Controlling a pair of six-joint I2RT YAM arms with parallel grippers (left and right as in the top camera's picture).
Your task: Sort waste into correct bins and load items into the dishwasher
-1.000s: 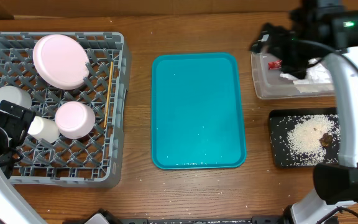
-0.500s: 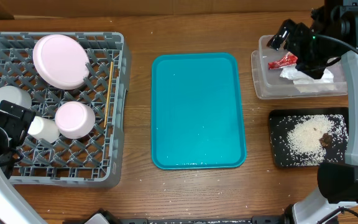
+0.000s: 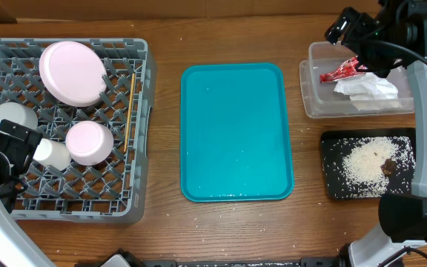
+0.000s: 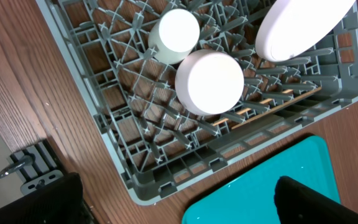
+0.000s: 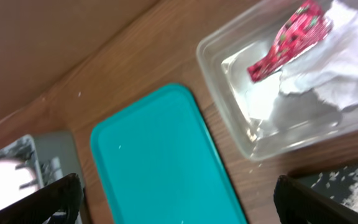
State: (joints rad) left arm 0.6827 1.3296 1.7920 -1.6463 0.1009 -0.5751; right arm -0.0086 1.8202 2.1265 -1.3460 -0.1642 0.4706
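Since the sorting looks all but finished, each thing lies where its kind belongs. Nearest, on the right of the worktop, the black tray (image 3: 332,185) holds the rice grains (image 3: 365,162) and the brown scrap (image 3: 387,166), food waste kept apart from dry rubbish. Near on the left, the left hand (image 4: 178,182) hovers by the left side of the grey rack (image 3: 143,96), its fingers wide apart with nothing between them. In the rack lie the cup (image 3: 52,153), the small dish (image 3: 90,142) just beside it, the bowl (image 3: 13,119), the chopsticks (image 3: 129,111) along the right wall and, farthest, the large plate (image 3: 73,72). The teal tray (image 3: 236,133) in the middle carries only a few specks. At the far right the clear tub (image 3: 308,85) holds the red wrapper (image 3: 343,70) touching the napkin (image 3: 365,87). The right hand (image 5: 178,183) hangs above the tub's far corner, fingers spread and empty.
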